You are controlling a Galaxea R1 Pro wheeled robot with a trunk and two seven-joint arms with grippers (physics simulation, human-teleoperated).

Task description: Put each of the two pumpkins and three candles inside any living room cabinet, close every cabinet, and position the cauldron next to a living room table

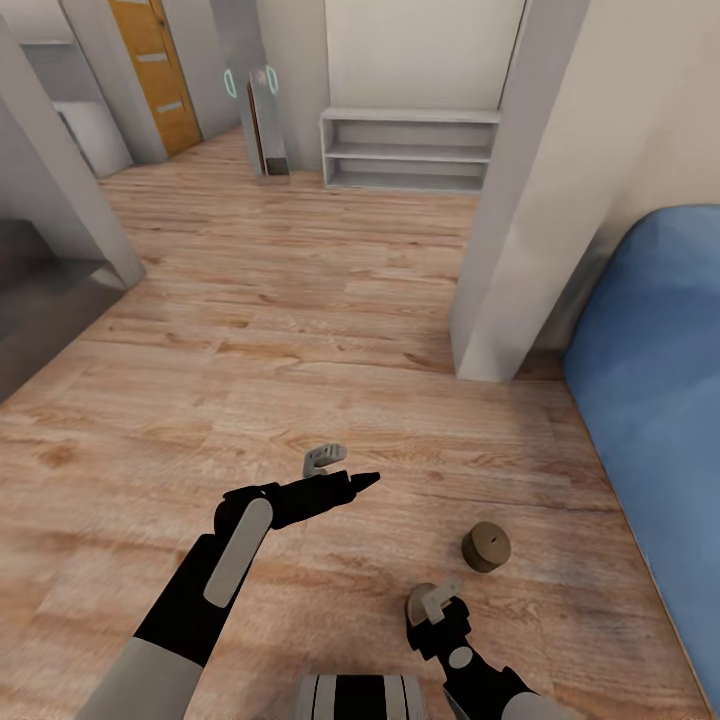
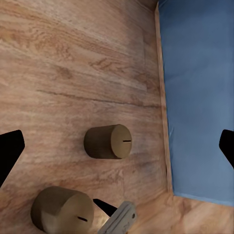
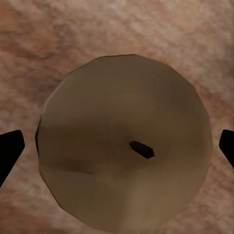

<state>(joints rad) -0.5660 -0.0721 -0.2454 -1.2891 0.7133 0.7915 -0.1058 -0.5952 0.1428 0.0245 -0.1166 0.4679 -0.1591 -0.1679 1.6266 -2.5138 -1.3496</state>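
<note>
Step in hand, as judged: gathering the candles from the floor, the right gripper poised directly above one candle, jaws spread wide with nothing between them, a dark fingertip at either edge of the right wrist view and the candle centred between and beneath. Next move, as judged: a straight descent until the fingers bracket the candle's sides, then closure across its width; a centred approach matters, since the round side could slip out of a skewed pinch. Second candle: on the floor just beyond and to the outer side of the right gripper, apart from the first, close to the blue sofa. Left gripper: held out over bare floor, well to the inner side of both candles, fingers wide apart, empty. Candles: short stubby cylinders, matte tan-brown, flat faceted round tops, each with a thin dark wick slightly off centre. Floor: wood planks, warm brown, visible grain, slight sheen. Sofa: blue, soft-looking, rounded edge. Also present, far beyond both grippers: a pale low open shelf against the wall.
</note>
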